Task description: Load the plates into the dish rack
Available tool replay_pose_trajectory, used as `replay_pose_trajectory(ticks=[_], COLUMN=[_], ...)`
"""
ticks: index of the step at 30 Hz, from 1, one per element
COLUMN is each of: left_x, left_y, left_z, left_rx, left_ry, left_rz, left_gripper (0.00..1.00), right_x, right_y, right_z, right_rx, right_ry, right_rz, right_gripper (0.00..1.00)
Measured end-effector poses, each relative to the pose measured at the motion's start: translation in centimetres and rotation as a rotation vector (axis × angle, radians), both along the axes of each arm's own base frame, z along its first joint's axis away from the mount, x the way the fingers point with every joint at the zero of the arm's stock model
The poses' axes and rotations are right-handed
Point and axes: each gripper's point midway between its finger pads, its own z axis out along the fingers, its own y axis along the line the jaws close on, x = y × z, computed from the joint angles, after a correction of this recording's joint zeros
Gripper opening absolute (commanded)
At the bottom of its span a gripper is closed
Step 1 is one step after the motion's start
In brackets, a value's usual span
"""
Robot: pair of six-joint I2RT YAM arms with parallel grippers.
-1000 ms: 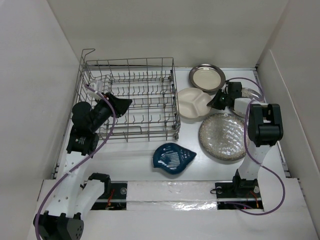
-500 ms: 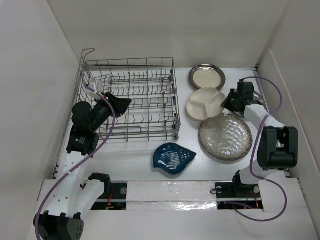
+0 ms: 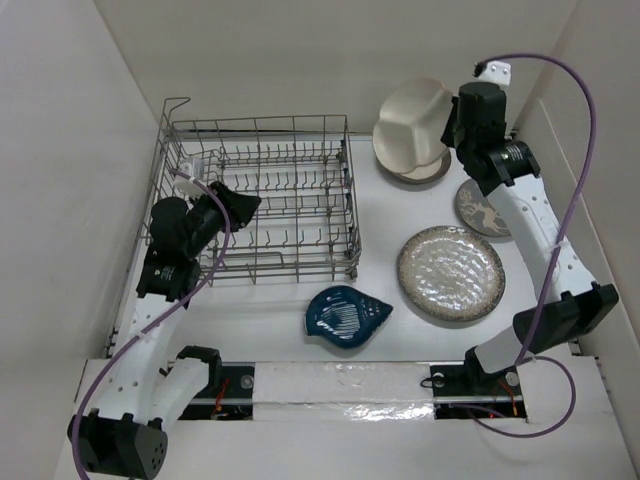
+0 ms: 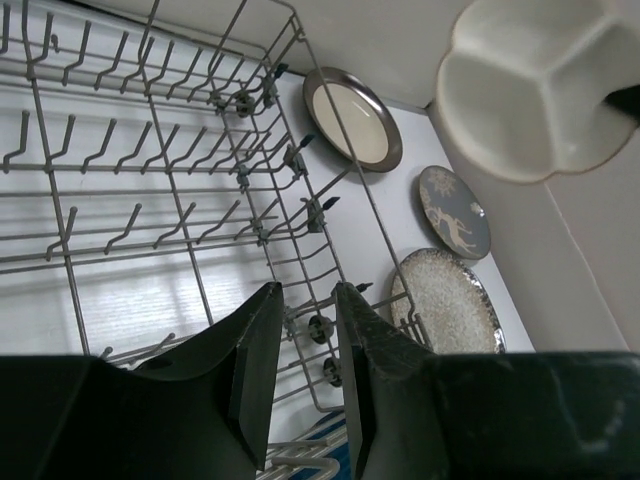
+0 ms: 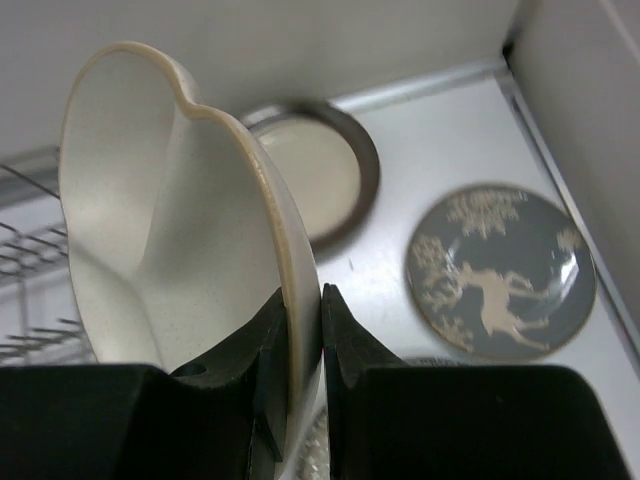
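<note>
My right gripper (image 3: 449,124) (image 5: 303,292) is shut on the rim of the cream three-compartment plate (image 3: 408,124) (image 5: 170,230), held on edge high over the back right. Below it lies the metal-rimmed cream plate (image 3: 428,172) (image 5: 322,178), partly hidden in the top view. Flat on the table are the grey floral plate (image 3: 483,208) (image 5: 500,270), the speckled plate (image 3: 450,272) and the dark blue shell dish (image 3: 345,315). The wire dish rack (image 3: 260,200) (image 4: 150,150) holds no plate. My left gripper (image 3: 243,205) (image 4: 307,295) hovers over its left part, open, with nothing between its fingers.
White walls close in the table on the left, back and right; the right wall (image 3: 590,180) runs close to the raised right arm. That arm's purple cable (image 3: 585,110) arcs high beside it.
My right gripper has lifted the cream three-compartment plate off the table, up and toward the back, tipping it onto its edge. The grey floral plate now shows fully. The left arm barely moved.
</note>
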Motion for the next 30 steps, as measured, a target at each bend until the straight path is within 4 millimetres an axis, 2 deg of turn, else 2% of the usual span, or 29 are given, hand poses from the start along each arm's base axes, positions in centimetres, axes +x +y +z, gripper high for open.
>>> replay_pose_trajectory(ticks=[2,4,6,8,10,12,14,18,21,23,25,30], left_x=[0.5,0.9,1.1,1.1,1.1,1.2,1.2,1.0,0.8,0.6,0.6,0.8], left_y=[0.0,0.0,0.1,0.3,0.3,0.4,0.5,0.1,-0.2,-0.3,-0.3,0.2], left_z=[-0.8,-1.4,-2.0,-2.2,-2.2,-1.7,-1.1,-0.1,0.1,0.0,-0.2,-0.7], left_rx=[0.004,0.007,0.01,0.01,0.009,0.006,0.006,0.008,0.013,0.017,0.022,0.025], left_ry=[0.035,0.064,0.087,0.102,0.108,0.102,0.094,0.08,0.08,0.086,0.095,0.122], left_rz=[0.006,0.013,0.022,0.03,0.035,0.042,0.049,0.046,0.04,0.041,0.051,0.082], left_gripper=[0.22,0.21,0.2,0.17,0.13,0.06,0.0,0.0,0.0,0.0,0.0,0.1], right_x=[0.4,0.6,0.8,0.9,1.1,1.4,1.7,1.8,1.2,0.3,-0.4,-1.8], right_y=[2.3,4.6,7.0,9.9,12.4,15.1,17.6,21.2,22.6,23.2,23.2,23.2], right_z=[3.8,6.7,8.5,9.3,9.1,8.1,6.3,2.2,-0.1,-0.7,-0.6,-0.2], right_rx=[-0.022,-0.038,-0.058,-0.083,-0.115,-0.155,-0.2,-0.294,-0.37,-0.407,-0.433,-0.446], right_ry=[-0.077,-0.132,-0.164,-0.175,-0.167,-0.146,-0.115,-0.039,0.008,0.027,0.027,0.013], right_rz=[0.019,0.034,0.05,0.074,0.093,0.11,0.129,0.17,0.18,0.189,0.173,0.116], right_gripper=[0.0,0.0,0.0,0.0,0.0,0.0,0.0,0.0,0.0,0.0,0.0,0.0])
